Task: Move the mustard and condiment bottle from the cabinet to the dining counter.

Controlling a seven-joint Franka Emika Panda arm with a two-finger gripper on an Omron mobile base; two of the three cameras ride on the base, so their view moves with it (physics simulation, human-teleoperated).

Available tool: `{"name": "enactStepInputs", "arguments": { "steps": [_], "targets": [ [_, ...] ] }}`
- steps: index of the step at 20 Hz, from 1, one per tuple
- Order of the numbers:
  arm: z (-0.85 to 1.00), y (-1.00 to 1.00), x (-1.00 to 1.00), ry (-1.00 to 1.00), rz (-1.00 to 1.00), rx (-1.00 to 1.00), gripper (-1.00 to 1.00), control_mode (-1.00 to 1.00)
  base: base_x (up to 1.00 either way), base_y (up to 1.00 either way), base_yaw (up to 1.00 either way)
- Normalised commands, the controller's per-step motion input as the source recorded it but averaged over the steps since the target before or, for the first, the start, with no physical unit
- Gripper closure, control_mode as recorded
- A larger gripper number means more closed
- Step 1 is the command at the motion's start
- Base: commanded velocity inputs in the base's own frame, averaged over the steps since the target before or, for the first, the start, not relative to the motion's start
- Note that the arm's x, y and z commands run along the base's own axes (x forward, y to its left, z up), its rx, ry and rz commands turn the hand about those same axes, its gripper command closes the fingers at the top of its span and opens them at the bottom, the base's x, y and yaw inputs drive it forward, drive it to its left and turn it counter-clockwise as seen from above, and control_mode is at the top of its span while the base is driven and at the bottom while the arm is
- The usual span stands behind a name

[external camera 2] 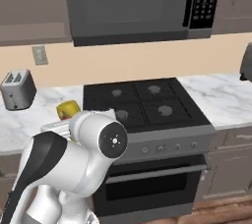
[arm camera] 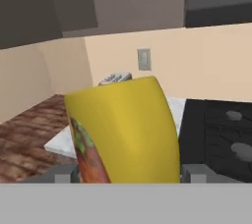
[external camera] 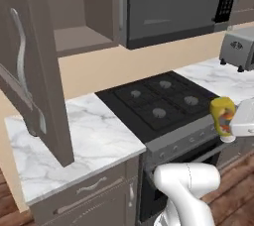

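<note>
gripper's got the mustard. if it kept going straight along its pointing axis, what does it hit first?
Apart from the mustard held in the gripper, likely the toaster or the counter by it, below the outlet. Nothing nearer shows in the hand view, though the bottle hides much of the line and depth is unclear.

stove (external camera: 161,102): black, four burners | toaster (external camera 2: 17,89): on marble | microwave (external camera 2: 133,4): above stove

mustard (arm camera: 123,129) label: a red and green picture is showing on the yellow bottle, but no words can be read
microwave (external camera 2: 130,4) buttons: small pale marks are sitting on the dark panel, too small to read
stove (external camera 2: 142,102) knobs: no numbers are showing that can be read
toaster (external camera 2: 17,89): no name is showing on it
</note>
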Motion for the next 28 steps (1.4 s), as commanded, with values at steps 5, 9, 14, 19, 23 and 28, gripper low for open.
{"name": "enactStepInputs", "arguments": {
  "steps": [5,9,14,19,23,28],
  "targets": [
    [0.0,0.0,0.0,0.0,0.0,0.0,1.0,1.0,-0.18,-0.07,-0.42],
    [0.0,0.0,0.0,0.0,0.0,0.0,1.0,1.0,-0.18,-0.04,-0.44],
    [0.0,0.0,0.0,0.0,0.0,0.0,1.0,1.0,-0.19,-0.01,-0.46],
    [0.0,0.0,0.0,0.0,0.0,0.0,1.0,1.0,-0.19,0.0,-0.51],
    [0.0,0.0,0.0,0.0,0.0,0.0,1.0,1.0,-0.14,0.0,-0.52],
    [0.0,0.0,0.0,0.0,0.0,0.0,1.0,1.0,-0.09,-0.01,-0.51]
  ]
}}
